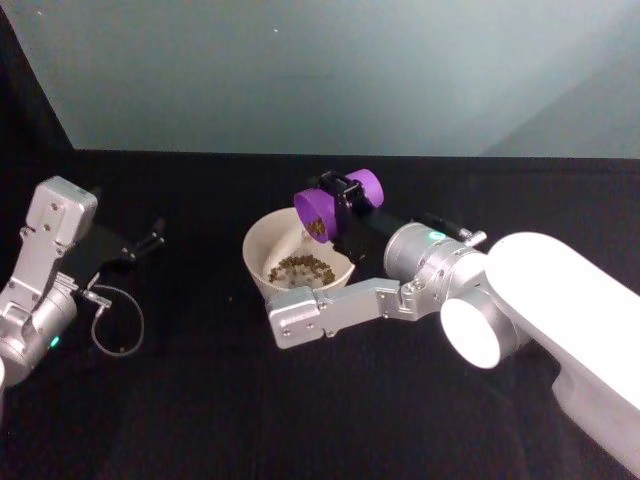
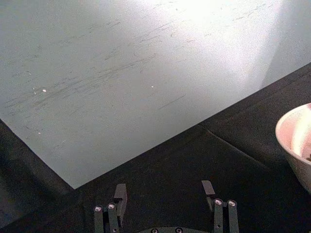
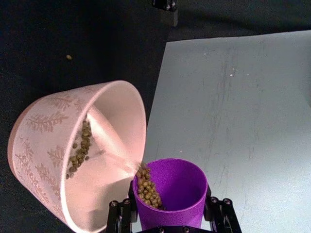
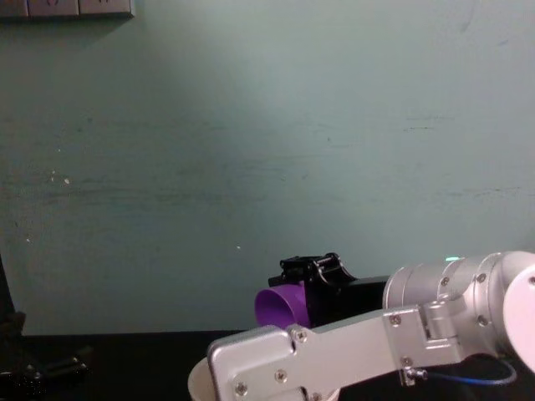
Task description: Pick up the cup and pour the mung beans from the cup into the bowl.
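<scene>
The purple cup (image 1: 335,205) is tipped on its side over the far rim of the cream-pink bowl (image 1: 262,250), mouth facing the bowl. My right gripper (image 1: 347,203) is shut on the cup. In the right wrist view the cup (image 3: 177,187) touches the bowl's rim (image 3: 136,104), with mung beans (image 3: 148,188) heaped at its lip. More beans (image 1: 298,268) lie in the bowl. The chest view shows the cup (image 4: 282,307) held by the right gripper (image 4: 313,276) above the bowl (image 4: 197,380). My left gripper (image 2: 164,191) is open and apart from the bowl (image 2: 294,138).
The table is covered in black cloth (image 1: 200,400) and backed by a pale green wall (image 1: 330,70). My left arm (image 1: 45,265) rests at the table's left side, with a loose cable loop (image 1: 118,322) beside it. One stray bean (image 3: 68,57) lies on the cloth.
</scene>
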### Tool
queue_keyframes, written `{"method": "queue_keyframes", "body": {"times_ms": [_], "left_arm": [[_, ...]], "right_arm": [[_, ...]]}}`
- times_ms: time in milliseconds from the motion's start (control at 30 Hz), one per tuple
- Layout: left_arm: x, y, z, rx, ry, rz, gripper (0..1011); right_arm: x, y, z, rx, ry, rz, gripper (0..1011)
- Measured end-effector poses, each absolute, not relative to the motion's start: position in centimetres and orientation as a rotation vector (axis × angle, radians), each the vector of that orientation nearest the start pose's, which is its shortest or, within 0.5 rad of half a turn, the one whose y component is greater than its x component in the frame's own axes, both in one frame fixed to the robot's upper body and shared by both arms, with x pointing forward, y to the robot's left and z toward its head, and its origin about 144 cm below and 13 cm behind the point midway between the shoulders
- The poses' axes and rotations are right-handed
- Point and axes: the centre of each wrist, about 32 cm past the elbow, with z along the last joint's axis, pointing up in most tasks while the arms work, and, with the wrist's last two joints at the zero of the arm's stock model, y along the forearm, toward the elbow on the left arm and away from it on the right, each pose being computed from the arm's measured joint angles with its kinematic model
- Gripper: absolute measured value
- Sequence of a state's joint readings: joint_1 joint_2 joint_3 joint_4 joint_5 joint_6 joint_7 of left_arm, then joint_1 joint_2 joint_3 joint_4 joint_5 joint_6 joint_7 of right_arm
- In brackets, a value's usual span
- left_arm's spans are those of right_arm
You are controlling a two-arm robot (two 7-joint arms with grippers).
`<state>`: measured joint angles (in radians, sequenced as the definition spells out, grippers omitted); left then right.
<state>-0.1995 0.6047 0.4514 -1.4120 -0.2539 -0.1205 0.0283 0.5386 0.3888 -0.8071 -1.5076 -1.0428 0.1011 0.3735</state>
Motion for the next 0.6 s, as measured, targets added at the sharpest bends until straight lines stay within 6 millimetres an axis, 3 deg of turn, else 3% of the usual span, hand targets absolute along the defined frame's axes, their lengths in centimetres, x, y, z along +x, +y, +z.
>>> {"method": "queue_keyframes", "body": {"times_ms": [600], "left_arm": [[48.86,30.97,113.98,0.304,-0.285,1.248,1000]], "right_arm": [[52.49,-12.85,121.89,-1.019,-1.404,-0.510,734]]}}
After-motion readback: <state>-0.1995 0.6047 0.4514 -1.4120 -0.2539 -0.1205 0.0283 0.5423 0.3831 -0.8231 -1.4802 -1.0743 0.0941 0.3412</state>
